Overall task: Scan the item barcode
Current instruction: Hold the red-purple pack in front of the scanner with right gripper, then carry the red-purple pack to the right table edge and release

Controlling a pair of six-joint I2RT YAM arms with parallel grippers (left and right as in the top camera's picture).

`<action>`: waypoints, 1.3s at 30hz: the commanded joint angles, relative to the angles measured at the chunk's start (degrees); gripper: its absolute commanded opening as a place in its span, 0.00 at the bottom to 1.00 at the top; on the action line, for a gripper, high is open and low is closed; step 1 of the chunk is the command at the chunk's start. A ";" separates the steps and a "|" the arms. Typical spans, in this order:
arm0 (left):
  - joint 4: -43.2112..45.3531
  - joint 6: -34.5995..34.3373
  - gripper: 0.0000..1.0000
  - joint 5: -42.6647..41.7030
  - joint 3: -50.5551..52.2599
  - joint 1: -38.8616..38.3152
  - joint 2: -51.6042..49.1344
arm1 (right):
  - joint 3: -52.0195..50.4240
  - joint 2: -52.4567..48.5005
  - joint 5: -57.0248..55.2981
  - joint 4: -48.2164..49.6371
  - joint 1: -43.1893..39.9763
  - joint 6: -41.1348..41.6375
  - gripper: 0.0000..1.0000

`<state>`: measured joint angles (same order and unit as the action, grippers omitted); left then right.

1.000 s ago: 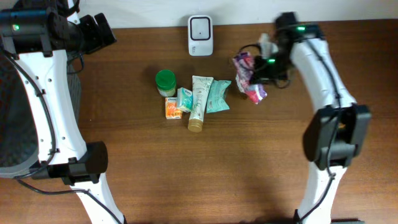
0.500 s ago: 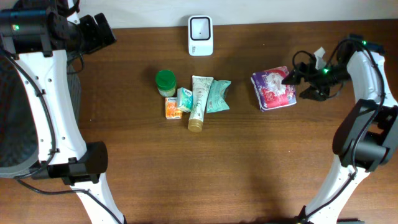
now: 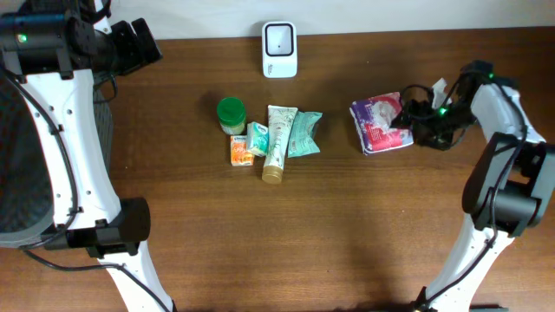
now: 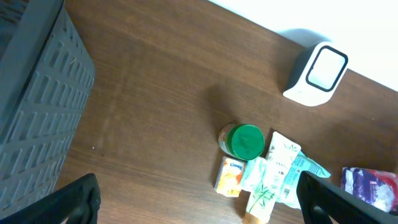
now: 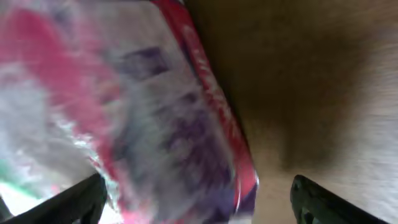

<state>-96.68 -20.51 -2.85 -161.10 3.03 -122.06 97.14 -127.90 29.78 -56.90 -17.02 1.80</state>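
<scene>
Packet (image 3: pixel 381 124), pink and purple: lies flat on the table (image 3: pixel 260 251), well right of the pile of small goods and down-right of the white scanner (image 3: pixel 280 49), which stands at the far edge. Touches neither tool. Runs roughly across the table, with a slight tilt.

Right gripper (image 3: pixel 422 121): sits just beside the packet's right edge, fingers spread wide, clamped on nothing. Looks straight down on the packet (image 5: pixel 124 106) through the right wrist camera, with one dark fingertip (image 5: pixel 78 199) low at each side. Shows only a blur of pink and purple film there; no barcode legible.

Left gripper (image 3: pixel 139 43): hangs at the far left corner by the grey basket (image 4: pixel 37 112), jaws fully apart, empty, well apart from every item. Sees the scanner (image 4: pixel 316 71) and the green-lidded jar (image 4: pixel 245 140) from above.

Relation that counts: from the right gripper, the packet lies immediately to the left, and the scanner further left and toward the far edge. Puts the right arm much the nearer to the packet. Probably calls for a grip across the packet's short side, then a carry up-left, with the barcode face turned to the scanner window. Cannot tell which face carries the code.
</scene>
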 commanded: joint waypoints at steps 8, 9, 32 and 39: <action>-0.02 0.87 0.99 -0.39 -0.13 0.13 0.90 | -2.08 0.63 21.44 8.87 3.15 2.23 0.04; -0.02 0.87 0.99 -0.39 -0.13 0.13 0.90 | 0.28 0.92 24.13 8.72 3.41 3.69 0.04; -0.02 0.87 0.99 -0.39 -0.13 0.13 0.90 | 9.70 -4.79 -13.35 55.87 35.19 33.51 0.04; -0.02 0.87 0.99 -0.39 -0.13 0.13 0.90 | 12.57 4.61 -15.26 43.39 20.98 30.64 0.04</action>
<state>-96.68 -20.51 -2.85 -161.10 3.03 -122.06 106.61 -130.67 16.45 -10.63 12.47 32.75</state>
